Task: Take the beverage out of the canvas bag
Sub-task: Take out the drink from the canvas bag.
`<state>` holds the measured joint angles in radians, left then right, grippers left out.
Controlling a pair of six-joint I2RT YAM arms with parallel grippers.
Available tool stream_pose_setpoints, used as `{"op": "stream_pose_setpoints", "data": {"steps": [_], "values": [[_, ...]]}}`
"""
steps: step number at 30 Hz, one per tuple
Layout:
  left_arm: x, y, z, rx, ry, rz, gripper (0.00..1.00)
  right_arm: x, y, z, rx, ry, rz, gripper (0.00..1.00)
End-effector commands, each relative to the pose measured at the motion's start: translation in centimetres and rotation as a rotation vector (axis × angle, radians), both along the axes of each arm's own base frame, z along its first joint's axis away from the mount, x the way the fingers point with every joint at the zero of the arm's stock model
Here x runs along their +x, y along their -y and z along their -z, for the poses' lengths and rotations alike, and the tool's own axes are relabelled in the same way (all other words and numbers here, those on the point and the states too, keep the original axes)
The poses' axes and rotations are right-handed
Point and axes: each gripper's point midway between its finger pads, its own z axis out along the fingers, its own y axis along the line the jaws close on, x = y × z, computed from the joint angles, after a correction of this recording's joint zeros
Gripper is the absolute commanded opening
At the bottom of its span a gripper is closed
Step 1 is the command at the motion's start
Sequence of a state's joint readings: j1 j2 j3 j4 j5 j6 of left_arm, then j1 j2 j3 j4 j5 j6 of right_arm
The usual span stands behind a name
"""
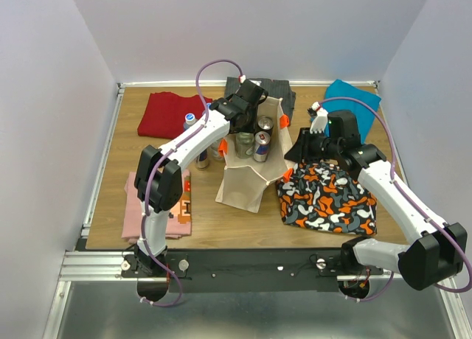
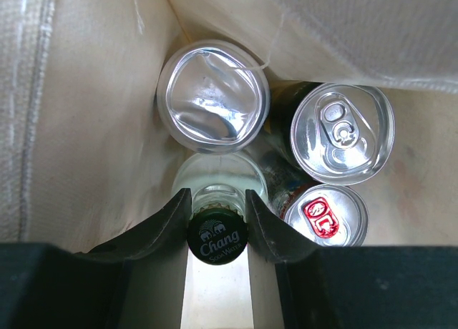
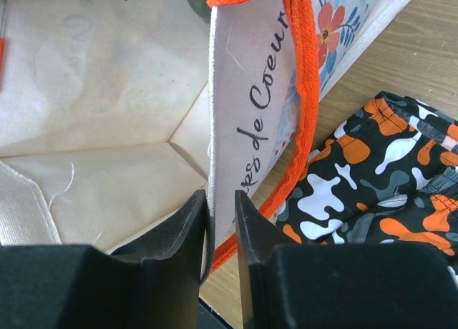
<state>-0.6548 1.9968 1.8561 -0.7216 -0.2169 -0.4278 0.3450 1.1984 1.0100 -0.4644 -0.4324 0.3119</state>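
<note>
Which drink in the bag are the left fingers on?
The green-capped Chang bottle, pinched between the left fingers. The plain silver can, the red-tab can and the crinkled-top one sit untouched.
</note>
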Motion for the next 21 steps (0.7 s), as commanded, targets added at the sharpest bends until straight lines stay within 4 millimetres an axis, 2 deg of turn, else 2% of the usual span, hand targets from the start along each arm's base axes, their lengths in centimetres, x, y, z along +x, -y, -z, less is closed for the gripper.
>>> {"op": "stream_pose_setpoints", "data": {"steps": [1, 9, 11, 12, 13, 17, 21], "values": [[-0.5, -0.2, 0.3, -0.006, -0.020, -0.005, 0.30, -0.6, 0.8, 1.3, -0.047, -0.019, 0.011, 0.32], [-0.5, -0.3, 0.3, -0.004, -0.022, -0.009, 0.29, -0.7, 0.8, 1.4, -0.047, -0.023, 0.012, 0.32], [-0.6, -0.2, 0.4, -0.004, -0.025, -0.006, 0.19, -0.8, 0.8, 1.5, -0.049, -0.024, 0.010, 0.33], [-0.6, -0.3, 0.5, -0.001, -0.029, -0.007, 0.07, -0.8, 0.9, 1.5, -0.050, -0.026, 0.011, 0.33], [-0.6, -0.3, 0.6, -0.002, -0.031, -0.007, 0.00, -0.8, 0.9, 1.5, -0.050, -0.024, 0.010, 0.32], [-0.9, -0.2, 0.4, -0.003, -0.034, 0.006, 0.00, -0.8, 0.9, 1.6, -0.052, -0.025, 0.013, 0.32], [-1.3, 0.0, -1.3, -0.019, -0.009, 0.026, 0.00, -0.8, 0.9, 1.5, -0.050, -0.027, 0.013, 0.32]]}}
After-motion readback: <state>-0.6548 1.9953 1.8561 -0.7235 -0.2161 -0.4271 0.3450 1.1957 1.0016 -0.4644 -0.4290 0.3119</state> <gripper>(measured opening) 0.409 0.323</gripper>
